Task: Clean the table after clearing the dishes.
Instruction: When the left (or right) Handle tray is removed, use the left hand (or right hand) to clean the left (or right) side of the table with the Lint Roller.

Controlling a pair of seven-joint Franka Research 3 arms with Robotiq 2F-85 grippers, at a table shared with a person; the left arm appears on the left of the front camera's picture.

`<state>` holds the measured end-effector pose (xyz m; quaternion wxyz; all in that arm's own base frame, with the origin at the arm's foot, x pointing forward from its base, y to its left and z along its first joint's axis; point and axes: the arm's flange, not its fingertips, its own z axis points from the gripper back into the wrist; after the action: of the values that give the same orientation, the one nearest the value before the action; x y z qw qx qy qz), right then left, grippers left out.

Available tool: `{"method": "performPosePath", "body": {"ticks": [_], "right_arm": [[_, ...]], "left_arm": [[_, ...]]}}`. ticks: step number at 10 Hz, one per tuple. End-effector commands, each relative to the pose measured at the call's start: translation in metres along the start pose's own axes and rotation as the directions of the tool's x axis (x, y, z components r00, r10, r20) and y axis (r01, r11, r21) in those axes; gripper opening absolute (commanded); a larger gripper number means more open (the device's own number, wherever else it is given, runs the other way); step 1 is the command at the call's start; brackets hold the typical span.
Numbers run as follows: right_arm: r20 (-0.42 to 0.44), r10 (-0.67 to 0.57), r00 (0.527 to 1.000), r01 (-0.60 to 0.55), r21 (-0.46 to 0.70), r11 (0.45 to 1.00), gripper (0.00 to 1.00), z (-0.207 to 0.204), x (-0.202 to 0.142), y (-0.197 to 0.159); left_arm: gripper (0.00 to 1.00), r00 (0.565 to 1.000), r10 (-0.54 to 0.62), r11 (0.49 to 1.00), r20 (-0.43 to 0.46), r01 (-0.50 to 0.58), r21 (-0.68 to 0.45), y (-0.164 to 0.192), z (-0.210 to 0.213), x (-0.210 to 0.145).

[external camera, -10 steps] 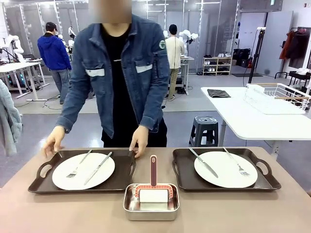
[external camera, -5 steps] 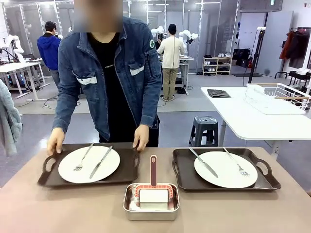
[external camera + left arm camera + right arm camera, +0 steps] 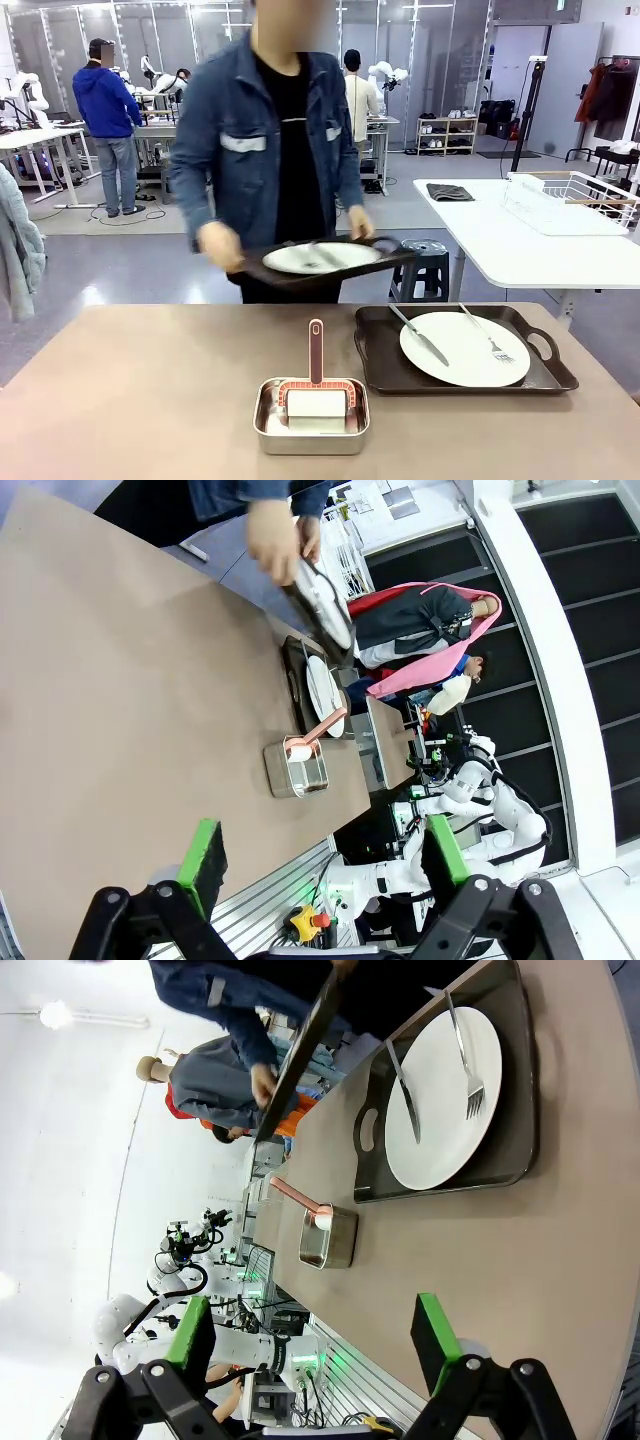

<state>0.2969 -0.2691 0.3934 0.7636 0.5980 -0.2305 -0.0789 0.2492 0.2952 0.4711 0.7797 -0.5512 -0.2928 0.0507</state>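
Front view first. A person in a blue denim jacket holds one dark rectangular handled tray (image 3: 290, 278) in the air above the far edge of the plain beige-brown matte surface (image 3: 150, 390). There's a hand (image 3: 218, 245) at each end of it and a round white plate (image 3: 320, 258) on top, a bit blurry. The second dark tray (image 3: 378, 365) sits flat on the surface with its own white plate (image 3: 465, 350), and a silver knife (image 3: 420, 335) and silver fork (image 3: 487, 335) lie on that plate. Just beside it is a square steel pan (image 3: 312, 425) holding a white scrubber with a pink handle (image 3: 316, 350).

Left wrist view: the left fingers (image 3: 205, 852) stand wide apart, green pads showing, nothing between them. The bare surface (image 3: 120, 700) stretches ahead of them. The steel pan (image 3: 297, 770) is straight ahead between the two fingers, with the second tray (image 3: 295, 675) past it. Farther still is the person's hand (image 3: 272, 535), gripping the raised tray (image 3: 330, 610).

Right wrist view: the right fingers (image 3: 435, 1328) are spread open too and hold nothing. The pan (image 3: 330, 1240) is ahead between them, and the second tray (image 3: 518, 1080) with its plate (image 3: 440, 1090) lies beyond the fingertip on the picture's right. The raised tray (image 3: 300, 1060) shows edge-on, well beyond.
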Motion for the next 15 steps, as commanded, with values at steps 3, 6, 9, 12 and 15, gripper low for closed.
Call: {"method": "performPosePath", "body": {"ticks": [3,6,9,12,15], "right_arm": [[0.003,-0.002,1.000,0.002,0.001,1.000,1.00,0.001,-0.001,0.002],[0.003,-0.002,1.000,0.002,0.001,1.000,1.00,0.001,-0.001,0.002],[0.003,-0.002,1.000,0.002,0.001,1.000,1.00,0.001,-0.001,0.002],[0.003,-0.002,1.000,0.002,0.001,1.000,1.00,0.001,-0.001,0.002],[0.003,-0.002,1.000,0.002,0.001,1.000,1.00,0.001,-0.001,0.002]], "left_arm": [[1.00,1.000,-0.005,1.000,0.008,0.005,-0.005,-0.001,0.004,-0.002],[1.00,1.000,-0.005,1.000,0.008,0.005,-0.005,-0.001,0.004,-0.002],[1.00,0.977,-0.171,0.979,-0.126,0.183,0.090,-0.054,-0.024,0.034],[1.00,0.817,-0.376,0.842,-0.436,0.498,0.207,-0.165,-0.139,0.094],[1.00,0.534,-0.474,0.651,-0.700,0.748,0.129,-0.237,-0.297,0.089]]}}
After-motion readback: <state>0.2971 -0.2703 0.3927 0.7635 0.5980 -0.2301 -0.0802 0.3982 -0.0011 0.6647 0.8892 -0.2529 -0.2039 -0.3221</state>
